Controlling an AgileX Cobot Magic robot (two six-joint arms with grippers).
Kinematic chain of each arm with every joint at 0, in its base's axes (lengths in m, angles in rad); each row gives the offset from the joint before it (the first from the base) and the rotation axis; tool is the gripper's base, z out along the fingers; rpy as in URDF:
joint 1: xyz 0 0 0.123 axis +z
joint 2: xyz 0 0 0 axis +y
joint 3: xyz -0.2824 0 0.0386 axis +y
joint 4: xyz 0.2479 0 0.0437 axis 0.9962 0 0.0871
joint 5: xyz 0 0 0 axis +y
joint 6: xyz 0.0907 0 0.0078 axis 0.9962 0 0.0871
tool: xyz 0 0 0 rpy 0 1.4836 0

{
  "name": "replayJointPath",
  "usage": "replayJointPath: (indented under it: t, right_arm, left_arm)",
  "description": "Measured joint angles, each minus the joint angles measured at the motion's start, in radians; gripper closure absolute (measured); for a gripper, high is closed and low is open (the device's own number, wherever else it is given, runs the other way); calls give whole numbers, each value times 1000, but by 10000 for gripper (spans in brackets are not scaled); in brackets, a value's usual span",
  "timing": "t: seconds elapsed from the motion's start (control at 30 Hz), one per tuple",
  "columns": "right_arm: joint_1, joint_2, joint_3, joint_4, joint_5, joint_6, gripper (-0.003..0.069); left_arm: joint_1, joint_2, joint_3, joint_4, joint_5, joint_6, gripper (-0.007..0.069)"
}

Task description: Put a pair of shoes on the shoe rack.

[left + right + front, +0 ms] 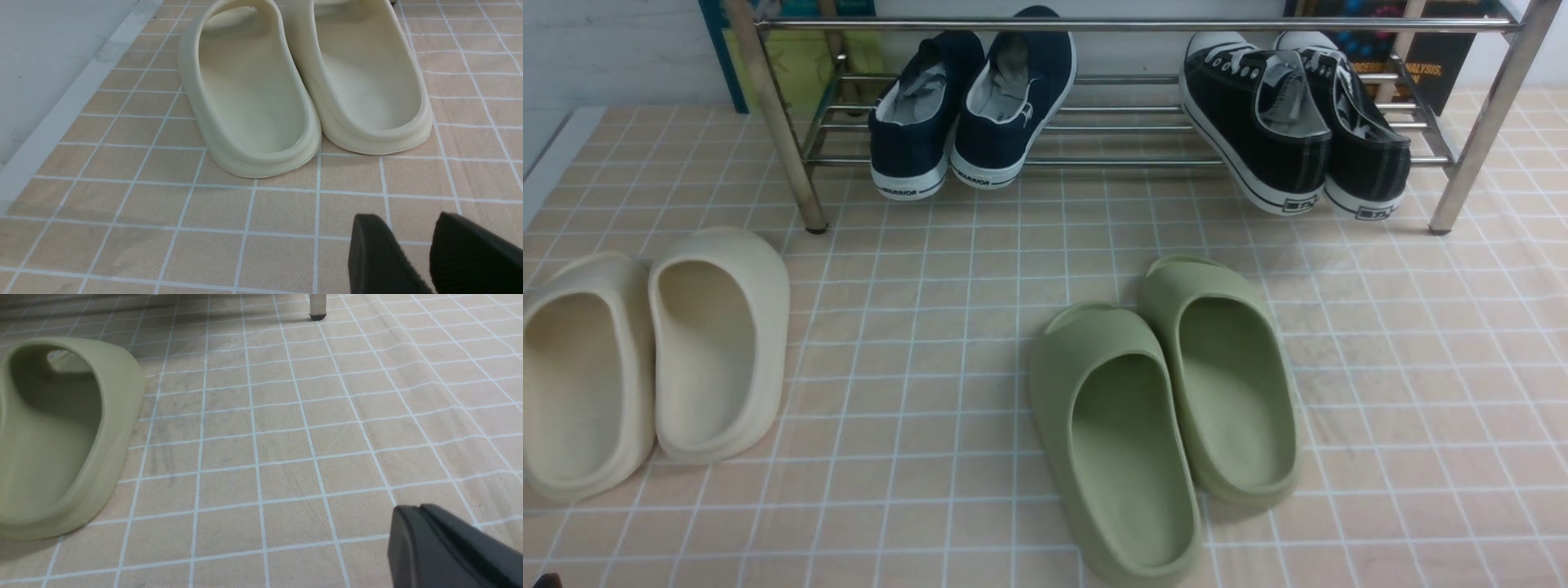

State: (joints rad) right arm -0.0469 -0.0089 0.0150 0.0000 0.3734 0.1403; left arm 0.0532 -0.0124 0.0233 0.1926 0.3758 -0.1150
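The pair of shoes point(1262, 122), black canvas sneakers with white toe caps and laces, lies side by side on the low bars at the right end of the shoe rack point(1127, 24). Their toes point to the back and their heels jut over the front bar. Neither gripper shows in the front view. In the left wrist view my left gripper point(406, 222) hovers over bare tiles with its fingers apart and nothing between them. In the right wrist view my right gripper point(416, 510) is shut and empty, above bare floor.
Navy sneakers point(972, 106) sit on the rack's left half. Cream slippers point(719, 343) lie on the floor at the left, just beyond my left gripper as cream slippers point(253, 94). Green slippers point(1160, 408) lie mid-floor. A rack leg point(317, 306) stands far ahead of my right gripper.
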Motion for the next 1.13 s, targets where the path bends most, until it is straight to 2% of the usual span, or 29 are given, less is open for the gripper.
replayJointPath:
  t: [1.13]
  right_arm:
    - [0,0,0,0,2,0,622]
  left_arm:
    - [0,0,0,0,0,0,386]
